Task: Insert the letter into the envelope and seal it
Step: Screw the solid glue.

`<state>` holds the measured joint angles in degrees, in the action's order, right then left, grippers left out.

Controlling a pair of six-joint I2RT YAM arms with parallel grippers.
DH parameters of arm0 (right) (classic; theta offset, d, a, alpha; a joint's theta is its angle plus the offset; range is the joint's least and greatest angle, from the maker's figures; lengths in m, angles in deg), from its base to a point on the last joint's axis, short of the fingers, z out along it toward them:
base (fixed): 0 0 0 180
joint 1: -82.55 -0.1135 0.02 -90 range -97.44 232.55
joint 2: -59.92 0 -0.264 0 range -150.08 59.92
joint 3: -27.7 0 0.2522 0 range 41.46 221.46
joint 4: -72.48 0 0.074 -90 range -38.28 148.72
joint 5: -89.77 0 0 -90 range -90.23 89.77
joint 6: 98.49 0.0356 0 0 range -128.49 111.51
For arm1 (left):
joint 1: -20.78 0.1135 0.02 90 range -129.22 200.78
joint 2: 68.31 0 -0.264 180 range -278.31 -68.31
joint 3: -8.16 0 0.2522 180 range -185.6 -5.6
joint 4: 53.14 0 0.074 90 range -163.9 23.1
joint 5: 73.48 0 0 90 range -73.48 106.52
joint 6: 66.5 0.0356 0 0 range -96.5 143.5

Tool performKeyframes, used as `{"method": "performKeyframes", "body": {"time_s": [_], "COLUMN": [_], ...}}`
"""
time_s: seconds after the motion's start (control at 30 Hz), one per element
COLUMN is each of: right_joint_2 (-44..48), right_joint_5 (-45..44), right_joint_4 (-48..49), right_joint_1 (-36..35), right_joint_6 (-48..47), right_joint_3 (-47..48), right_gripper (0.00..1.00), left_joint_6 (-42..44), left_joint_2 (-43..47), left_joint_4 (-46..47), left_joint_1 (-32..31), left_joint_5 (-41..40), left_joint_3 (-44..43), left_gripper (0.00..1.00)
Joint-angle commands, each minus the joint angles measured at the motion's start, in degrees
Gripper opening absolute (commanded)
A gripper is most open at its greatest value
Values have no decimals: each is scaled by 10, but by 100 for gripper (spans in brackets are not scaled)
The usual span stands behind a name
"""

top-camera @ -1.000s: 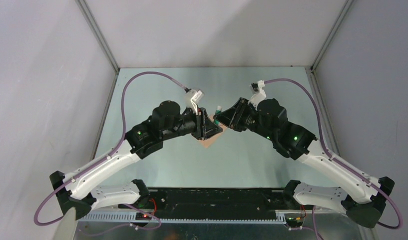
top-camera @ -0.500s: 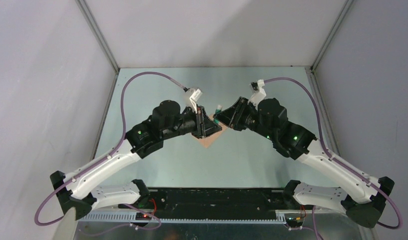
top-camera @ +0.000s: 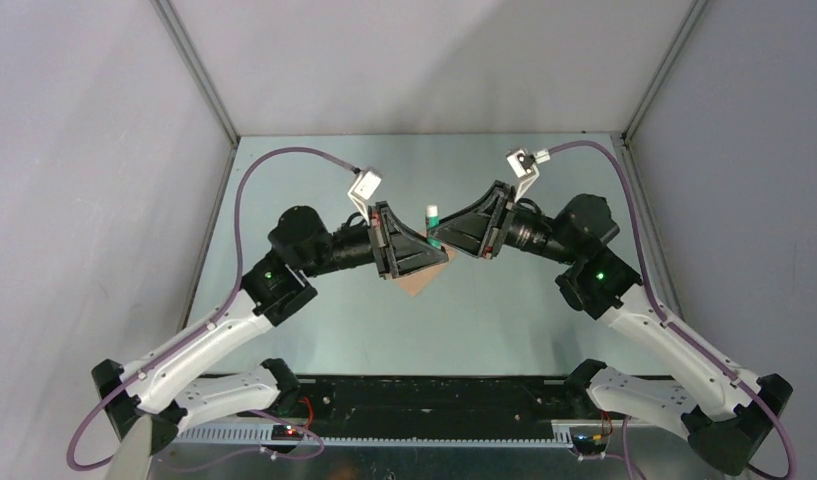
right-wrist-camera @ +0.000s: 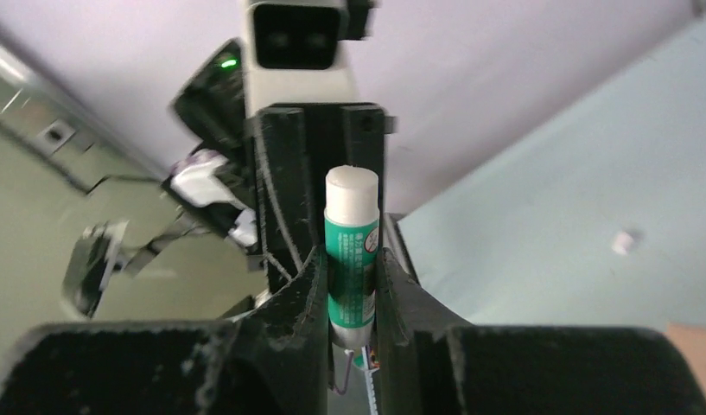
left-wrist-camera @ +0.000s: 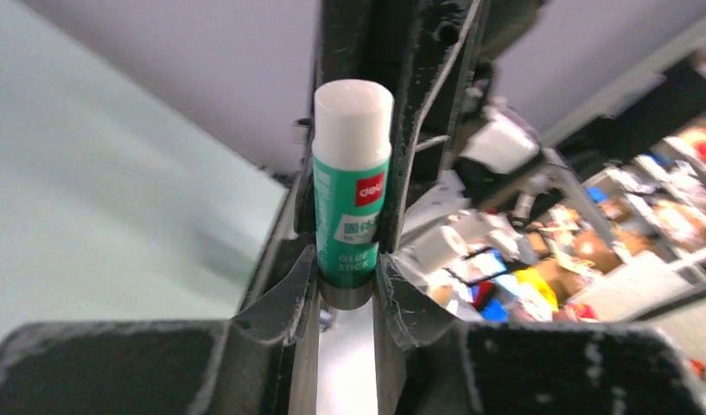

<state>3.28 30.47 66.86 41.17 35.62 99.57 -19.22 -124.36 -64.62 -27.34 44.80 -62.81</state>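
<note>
Green table (top-camera: 314, 320), both arms meeting over the middle, and a tan paper (top-camera: 417, 285) lying flat right under the fingertips. It's mostly hidden, so can't tell if it's the letter or the envelope. Left gripper (left-wrist-camera: 346, 281) and right gripper (right-wrist-camera: 353, 285) are both clamped on one glue stick (left-wrist-camera: 352, 199), white cap up, over that paper.

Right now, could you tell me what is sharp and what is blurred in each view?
Left wrist: glue stick sharp, label readable, clutter behind blurred. Right wrist: glue stick fairly sharp, print soft, left side smeared. Top external: evenly lit, crisp.
</note>
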Motion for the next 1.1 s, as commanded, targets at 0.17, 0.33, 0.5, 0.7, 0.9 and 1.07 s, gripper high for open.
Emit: {"method": "performKeyframes", "body": {"time_s": [0.17, 0.33, 0.5, 0.7, 0.9, 1.07], "right_joint_2": [-21, -41, -37, -13, 30, 50], "right_joint_5": [236, 259, 255, 217, 103, -53], "right_joint_4": [325, 386, 368, 286, 165, 37], "right_joint_1": [24, 20, 17, 15, 13, 7], "right_joint_6": [102, 145, 136, 86, 30, 34], "right_joint_3": [-42, -43, -43, -43, -42, -29], "right_gripper": [0, 0, 0, 0, 0, 0], "left_joint_6": [-195, -221, -241, -209, -139, -63], "left_joint_2": [-8, -10, -10, 1, 17, 39], "left_joint_4": [388, 435, 455, 388, 275, 125], "left_joint_1": [1, 5, 11, 13, 14, 18], "left_joint_5": [184, 191, 189, 178, 156, 108], "left_joint_3": [63, 67, 70, 63, 39, 6], "left_gripper": [0, 0, 0, 11, 52, 87]}}
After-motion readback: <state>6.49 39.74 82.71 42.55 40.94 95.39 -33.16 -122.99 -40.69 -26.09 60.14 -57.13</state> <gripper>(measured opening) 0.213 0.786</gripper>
